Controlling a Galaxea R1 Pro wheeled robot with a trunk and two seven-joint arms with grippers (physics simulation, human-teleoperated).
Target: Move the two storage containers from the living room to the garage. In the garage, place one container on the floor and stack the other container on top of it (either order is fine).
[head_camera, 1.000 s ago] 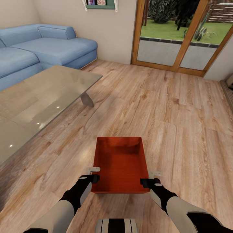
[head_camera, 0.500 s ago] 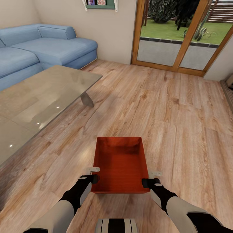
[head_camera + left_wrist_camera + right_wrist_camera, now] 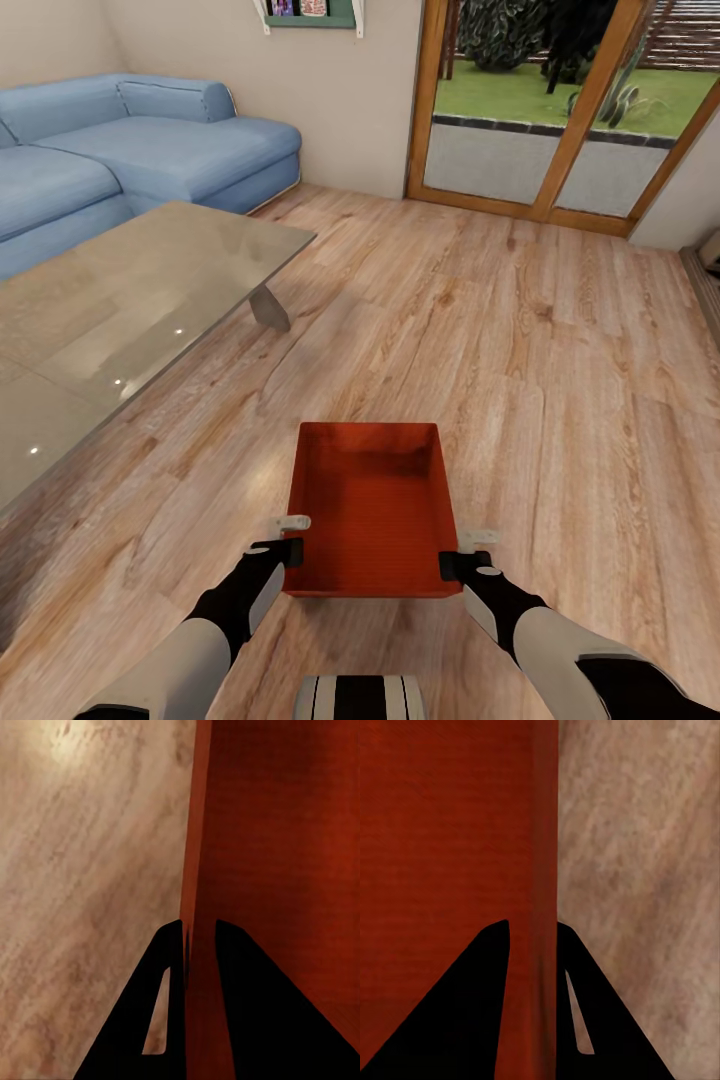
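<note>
- Both arms reach forward and low from the robot's body, forearms angled inward, one on each side of a single orange-red container [image 3: 370, 510].
- The left gripper [image 3: 290, 538] is clamped on the container's left wall near the corner closest to the robot; in the left wrist view its black fingers [image 3: 247, 1020] sit one on each side of the thin wall [image 3: 196, 870].
- The right gripper [image 3: 468, 552] pinches the right wall the same way, its fingers [image 3: 472, 1012] straddling the wall edge [image 3: 549, 832].
- The container is in the living room, straight ahead of the robot, over the wood floor [image 3: 560, 380]; whether it rests on the planks or is lifted cannot be told.
- It is an open rectangular box with plain straight walls, a flat bottom with a fine ribbed texture, and nothing inside.
- The floor is light, grainy plank wood.
- To the left stands a glass-topped table [image 3: 130, 310], behind it a blue sofa [image 3: 130, 140]; wood-framed glass doors [image 3: 560, 110] are ahead.
</note>
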